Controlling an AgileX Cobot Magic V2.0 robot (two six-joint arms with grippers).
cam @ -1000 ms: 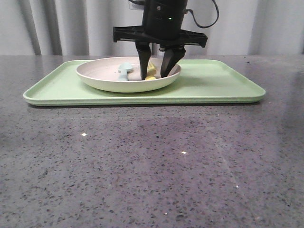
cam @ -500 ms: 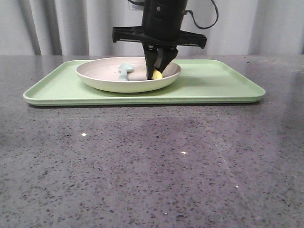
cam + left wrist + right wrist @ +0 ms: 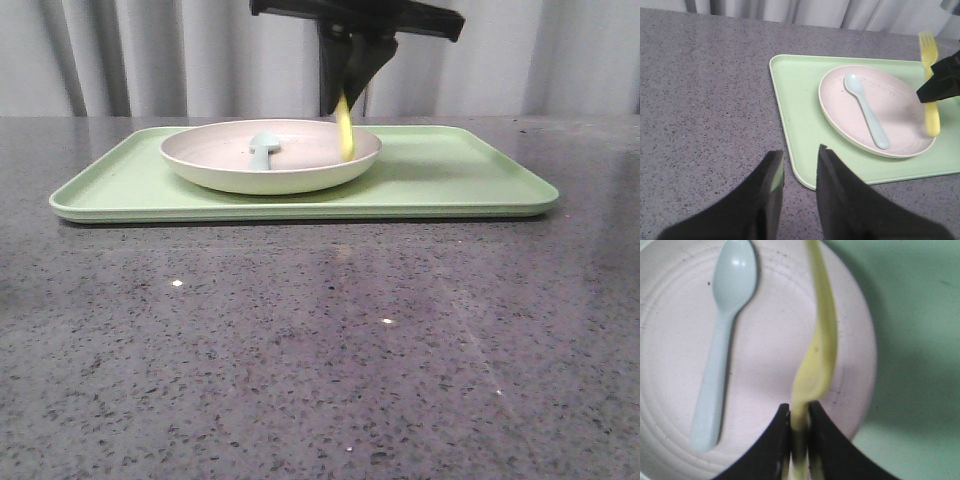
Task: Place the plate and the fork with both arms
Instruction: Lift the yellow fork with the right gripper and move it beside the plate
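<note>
- Above the plate (image 3: pixel 270 157), right side: right gripper (image 3: pixel 352 88) clamped on the yellow fork (image 3: pixel 345 128), lifted clear of the dish, hanging down from the fingers.
- In the right wrist view: fork (image 3: pixel 817 347) pinched between both fingertips (image 3: pixel 780 437), blurred.
- On the light-green tray (image 3: pixel 470 175): plate sitting left of centre, pale blue spoon (image 3: pixel 264 148) lying inside it, apart from the fork.
- In the left wrist view: left gripper (image 3: pixel 799 172) parted, nothing between the fingers, over the grey speckled table (image 3: pixel 705 95) just off the tray's near corner (image 3: pixel 790 150); plate (image 3: pixel 900 107) and spoon (image 3: pixel 867 112) well beyond it.
</note>
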